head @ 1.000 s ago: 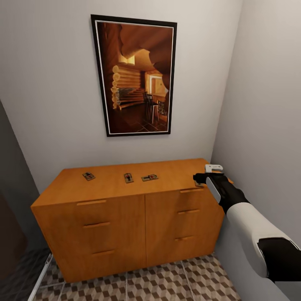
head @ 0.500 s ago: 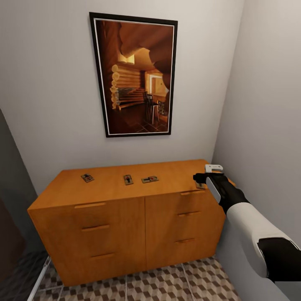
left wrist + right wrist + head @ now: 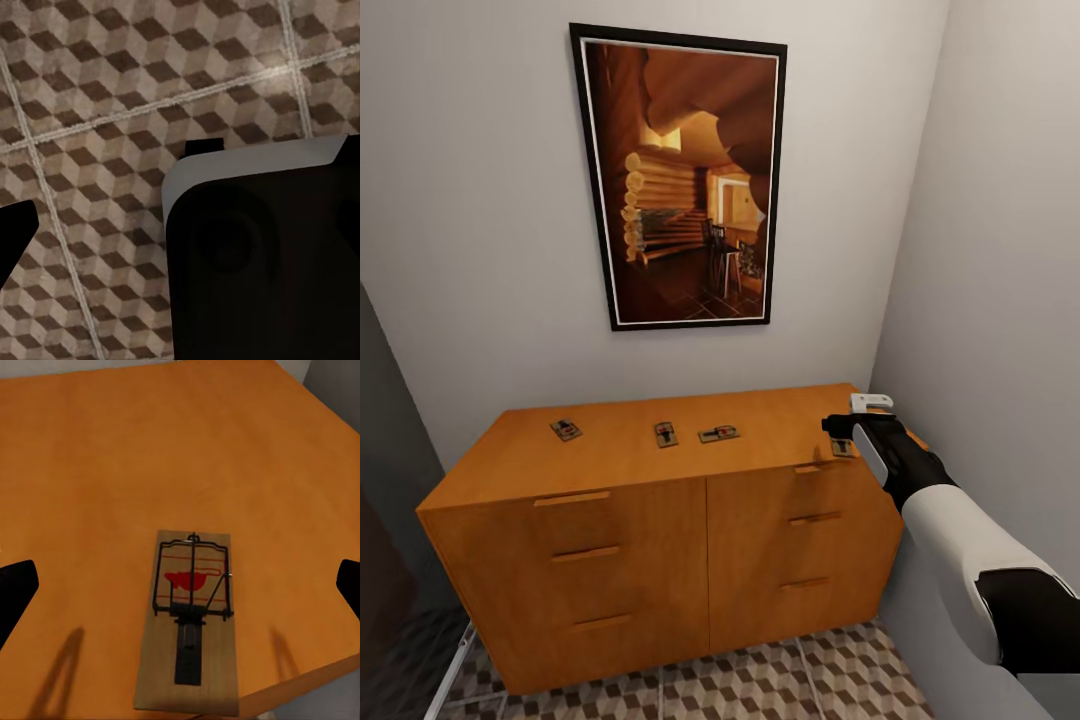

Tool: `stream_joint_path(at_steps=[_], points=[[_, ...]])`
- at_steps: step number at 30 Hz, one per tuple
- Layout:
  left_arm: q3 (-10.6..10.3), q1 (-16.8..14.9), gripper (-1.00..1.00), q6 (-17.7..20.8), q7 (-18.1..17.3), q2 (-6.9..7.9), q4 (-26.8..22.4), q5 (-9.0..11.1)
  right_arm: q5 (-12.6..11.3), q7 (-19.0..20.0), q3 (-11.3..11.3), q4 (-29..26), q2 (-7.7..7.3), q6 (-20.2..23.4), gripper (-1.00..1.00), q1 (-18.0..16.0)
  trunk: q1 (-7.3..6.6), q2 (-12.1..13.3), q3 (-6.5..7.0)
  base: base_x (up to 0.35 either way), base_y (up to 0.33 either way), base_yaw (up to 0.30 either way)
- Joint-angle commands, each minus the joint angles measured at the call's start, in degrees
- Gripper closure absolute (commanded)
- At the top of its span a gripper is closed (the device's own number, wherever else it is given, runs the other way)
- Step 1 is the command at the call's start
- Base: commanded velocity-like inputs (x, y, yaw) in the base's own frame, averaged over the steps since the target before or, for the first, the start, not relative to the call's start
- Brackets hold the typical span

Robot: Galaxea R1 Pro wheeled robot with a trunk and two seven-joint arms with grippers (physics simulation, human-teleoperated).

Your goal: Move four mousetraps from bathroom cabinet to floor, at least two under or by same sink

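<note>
Right gripper (image 3: pixel 847 428) above the cabinet's (image 3: pixel 660 540) right front corner, fingers spread wide apart with nothing between them; in the right wrist view the two dark fingertips (image 3: pixel 15 585) sit at the frame's opposite sides, flanking a mousetrap (image 3: pixel 190 619) that lies flat just inside the cabinet top's front edge, with bare wood around it. Compared with the frame one second earlier, the arm keeps its place in the head view while the cabinet and framed picture (image 3: pixel 680 178) have shifted slightly (a camera move, not the objects). Three more mousetraps (image 3: pixel 566 430) (image 3: pixel 665 434) (image 3: pixel 718 434) lie in a loose row, well apart, farther left on the top. A grey wall (image 3: pixel 1000 250) stands close on the arm's right. The left wrist view faces the cube-patterned floor (image 3: pixel 112 97); whether the left gripper (image 3: pixel 135 225) is spread or closed cannot be told.
</note>
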Motion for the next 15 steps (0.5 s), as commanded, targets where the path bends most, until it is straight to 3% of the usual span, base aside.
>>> stream_joint_path(at_steps=[1, 15], points=[[-0.5, 0.0, -1.00, -0.1, 0.3, 0.02, 0.0, 0.1, -0.6, -0.5, 0.5, -0.1, -0.09, 0.2, -1.00, 0.0, 0.00, 0.0, -0.06, 0.008, 0.000, 0.000], [-0.5, 0.0, -1.00, -0.1, 0.3, 0.02, 0.0, 0.1, -0.6, -0.5, 0.5, -0.1, -0.07, 0.2, -1.00, 0.0, 0.00, 0.0, -0.08, 0.001, 0.000, 0.000]])
